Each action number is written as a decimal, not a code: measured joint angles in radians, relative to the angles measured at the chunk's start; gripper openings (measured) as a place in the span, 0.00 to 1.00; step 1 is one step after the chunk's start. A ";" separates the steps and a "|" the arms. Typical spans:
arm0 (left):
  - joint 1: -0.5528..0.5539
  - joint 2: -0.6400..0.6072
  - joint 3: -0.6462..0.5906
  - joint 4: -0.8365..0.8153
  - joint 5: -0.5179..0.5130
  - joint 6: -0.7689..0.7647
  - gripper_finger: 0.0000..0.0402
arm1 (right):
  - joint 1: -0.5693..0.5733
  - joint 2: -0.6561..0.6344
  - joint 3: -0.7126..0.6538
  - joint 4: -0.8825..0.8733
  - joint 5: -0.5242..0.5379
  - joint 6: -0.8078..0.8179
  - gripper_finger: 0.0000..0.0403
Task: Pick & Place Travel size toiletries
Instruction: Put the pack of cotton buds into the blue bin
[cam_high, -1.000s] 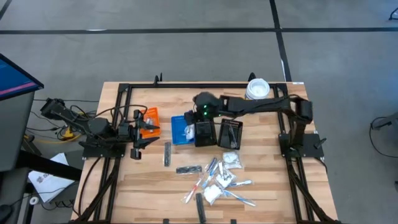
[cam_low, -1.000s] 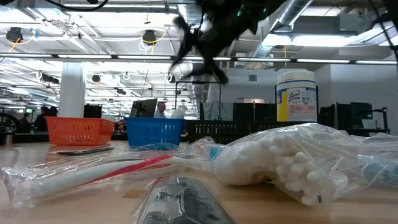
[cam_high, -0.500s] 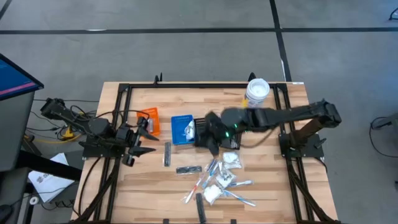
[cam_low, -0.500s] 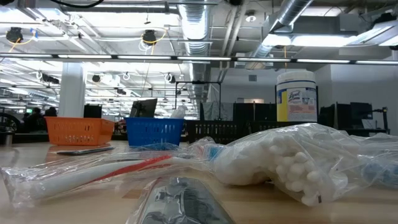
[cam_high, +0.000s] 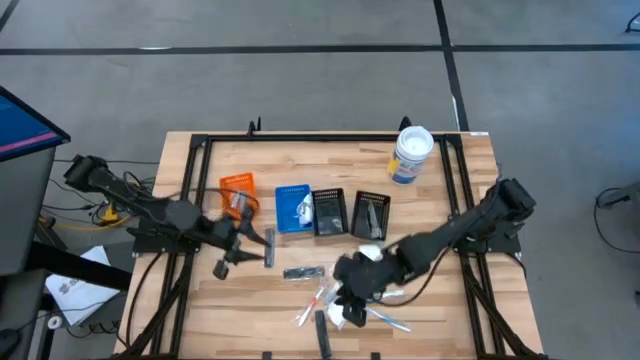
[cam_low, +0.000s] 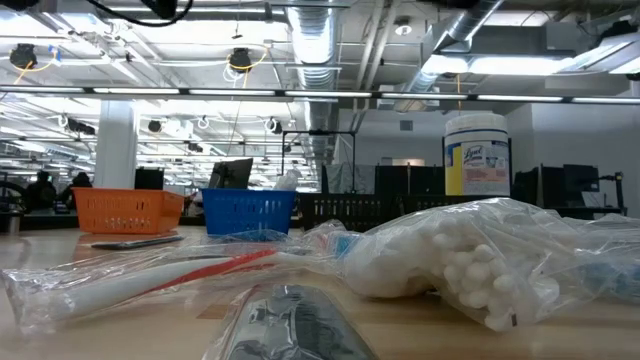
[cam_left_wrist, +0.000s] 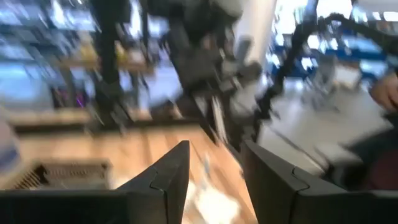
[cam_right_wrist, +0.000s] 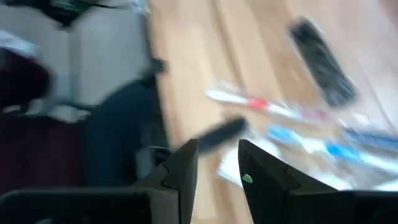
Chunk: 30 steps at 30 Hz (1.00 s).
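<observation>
High view: the right tool (cam_high: 352, 285), fingers narrowly parted and empty, has swung from the black bins (cam_high: 348, 212) down over the toiletry pile (cam_high: 345, 290), likely for another pick. The left tool (cam_high: 245, 255), also slightly open and empty, has left the orange bin (cam_high: 238, 192).

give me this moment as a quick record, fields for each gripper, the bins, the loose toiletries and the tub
left gripper: beside the silvery sachet, left of centre; fingers apart, nothing between them
right gripper: over the toiletries pile near the front edge; fingers apart, nothing between them
bins: orange bin, blue bin and two black bins in a row mid-table
loose items: dark packet left of the pile, black piece at the front edge
white tub: upright, back right
</observation>
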 joint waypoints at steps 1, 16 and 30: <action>0.000 0.040 0.000 -0.005 0.011 -0.019 0.34 | 0.017 0.013 0.000 -0.021 0.033 0.030 0.26; -0.039 0.660 0.265 -0.054 0.248 -0.040 0.25 | 0.179 0.017 0.002 -0.397 0.119 0.377 0.18; -0.099 0.593 0.304 -0.115 0.236 0.033 0.22 | 0.145 0.060 -0.142 -0.046 0.112 0.498 0.19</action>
